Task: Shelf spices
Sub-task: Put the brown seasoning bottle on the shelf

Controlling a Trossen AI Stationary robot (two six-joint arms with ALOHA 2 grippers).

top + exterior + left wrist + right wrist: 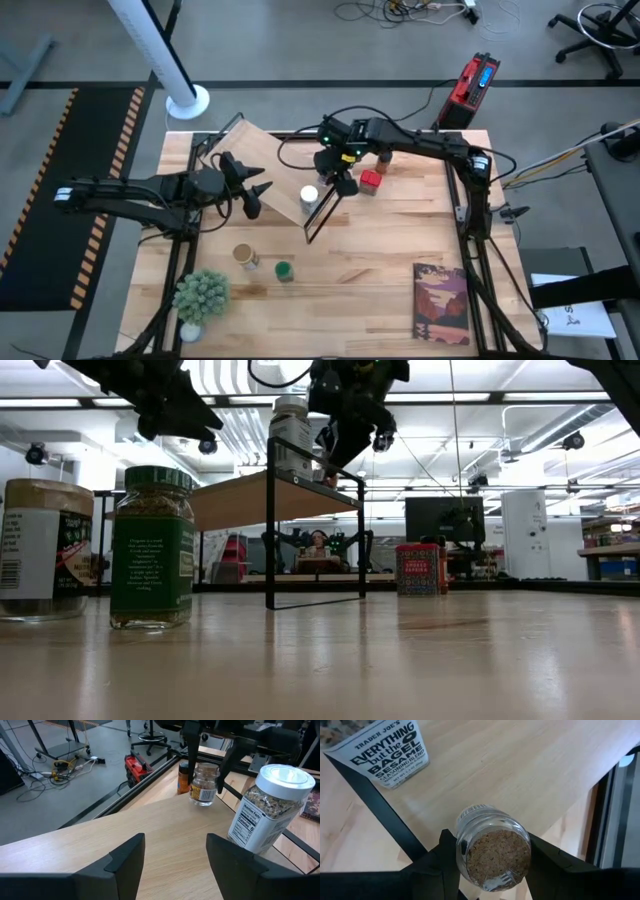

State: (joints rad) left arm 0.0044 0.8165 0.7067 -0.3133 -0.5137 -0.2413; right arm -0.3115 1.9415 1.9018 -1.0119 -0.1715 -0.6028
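One white-lidded jar [309, 195] stood on the shelf [262, 165]. The right gripper [343, 180] was clamped on a small cork-topped jar [493, 854] at its edge. The left gripper [255, 195] hovered part-open, empty — green-lidded jar [284, 271], tan-topped jar [244, 256] and red tin [370, 182] remained on the table [380, 250].

Beside the black right gripper [338, 181] stands a white-lidded jar [309, 196] and a red tin [371, 182]; green-lidded jar [284, 271] farther off.

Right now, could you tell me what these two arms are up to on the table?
They are putting spice jars on the slanted wooden shelf. The right gripper has its fingers shut on a small cork-topped jar, holding it over the shelf's black-framed end, near the white-lidded jar already standing there. The left gripper hovers open over the shelf, holding nothing. A green-lidded jar, a tan-topped jar and a red tin wait on the table.
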